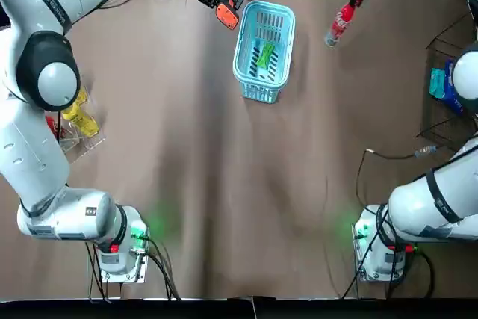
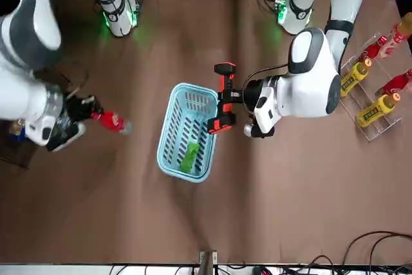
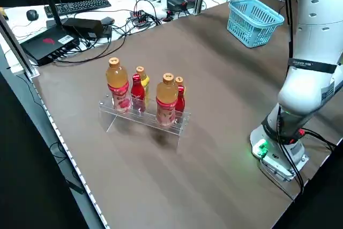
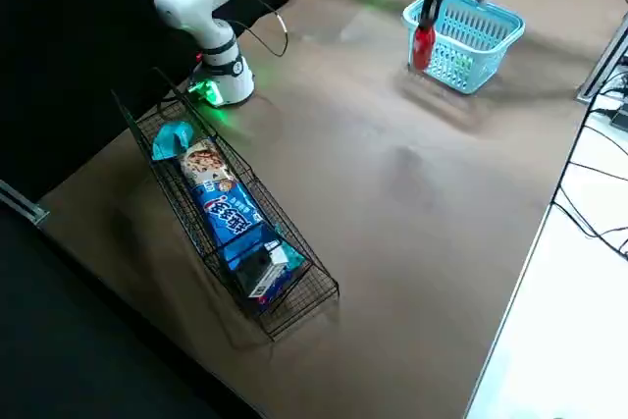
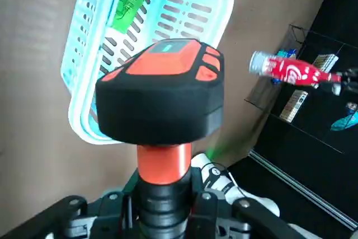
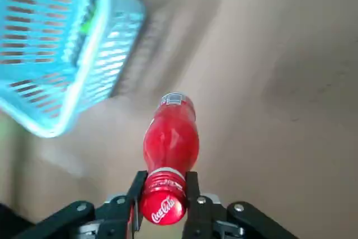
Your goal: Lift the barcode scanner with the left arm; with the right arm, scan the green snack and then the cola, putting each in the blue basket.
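The right gripper point(image 6: 164, 194) is clamped narrow on one end of the glossy red plastic cola bottle point(image 6: 169, 138). It holds the bottle aloft, well apart from the slotted light-blue plastic basket point(image 1: 240, 46) on its left side, with the pale cap pointing away. The left gripper point(image 5: 165, 205) is closed on the black handle of the black-and-orange barcode scanner point(image 5: 162, 96), raised just beside the basket's left side. The flat green foil snack packet point(image 1: 265, 55) lies inside the basket, so that half looks finished. The cola has yet to go in, and I cannot tell whether it has been scanned. The bottle is smooth and tapered, likely slippery. The basket is light, rectangular and round-rimmed.
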You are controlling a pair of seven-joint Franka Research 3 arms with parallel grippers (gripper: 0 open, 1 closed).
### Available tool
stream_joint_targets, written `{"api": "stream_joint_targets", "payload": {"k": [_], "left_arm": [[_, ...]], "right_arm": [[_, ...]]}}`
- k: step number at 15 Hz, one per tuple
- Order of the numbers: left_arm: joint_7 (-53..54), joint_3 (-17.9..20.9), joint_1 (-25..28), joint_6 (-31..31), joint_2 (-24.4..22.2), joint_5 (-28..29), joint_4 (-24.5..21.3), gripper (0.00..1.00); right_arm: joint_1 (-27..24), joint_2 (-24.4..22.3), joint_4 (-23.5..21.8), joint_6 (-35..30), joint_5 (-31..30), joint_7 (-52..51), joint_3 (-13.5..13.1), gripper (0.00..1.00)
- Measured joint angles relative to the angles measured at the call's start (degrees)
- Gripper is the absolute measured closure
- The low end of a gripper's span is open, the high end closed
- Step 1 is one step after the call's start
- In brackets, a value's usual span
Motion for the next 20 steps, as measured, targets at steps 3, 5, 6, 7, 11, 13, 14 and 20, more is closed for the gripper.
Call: {"api": "stream_joint_targets", "payload": {"k": [3,5,6,7,11,13,14,20], "left_arm": [[-0.2,0.0,0.0,0.0,0.0,0.0,0.0,0.63],[-0.5,0.0,0.0,0.0,0.0,0.0,0.1,0.63],[-0.8,0.0,0.0,0.0,0.0,0.0,0.2,0.63],[-1.1,0.0,0.0,0.0,0.0,0.0,0.2,0.63],[-1.6,-0.3,-0.1,0.0,0.0,0.0,0.3,0.63],[-2.8,-0.7,-0.7,0.0,0.0,0.0,0.6,0.63],[-2.8,-0.8,-1.0,0.0,0.0,0.0,0.9,0.63],[-1.0,-1.6,-1.4,0.1,0.0,0.0,1.7,0.63]], "right_arm": [[5.6,-1.0,0.3,0.2,1.0,7.0,0.6,0.68],[8.6,-1.0,1.0,0.9,3.1,11.1,0.8,0.68],[9.7,-0.9,1.5,1.2,4.2,12.6,0.9,0.68],[10.6,-0.9,2.1,1.4,5.5,13.4,0.9,0.68],[14.0,-0.9,4.3,5.4,8.3,14.1,0.9,0.68],[17.1,-0.9,4.5,10.9,8.4,13.9,0.8,0.68],[18.1,-0.8,4.5,12.5,8.4,13.5,0.8,0.68],[20.5,-0.2,4.5,16.1,8.4,12.5,0.8,0.68]]}}
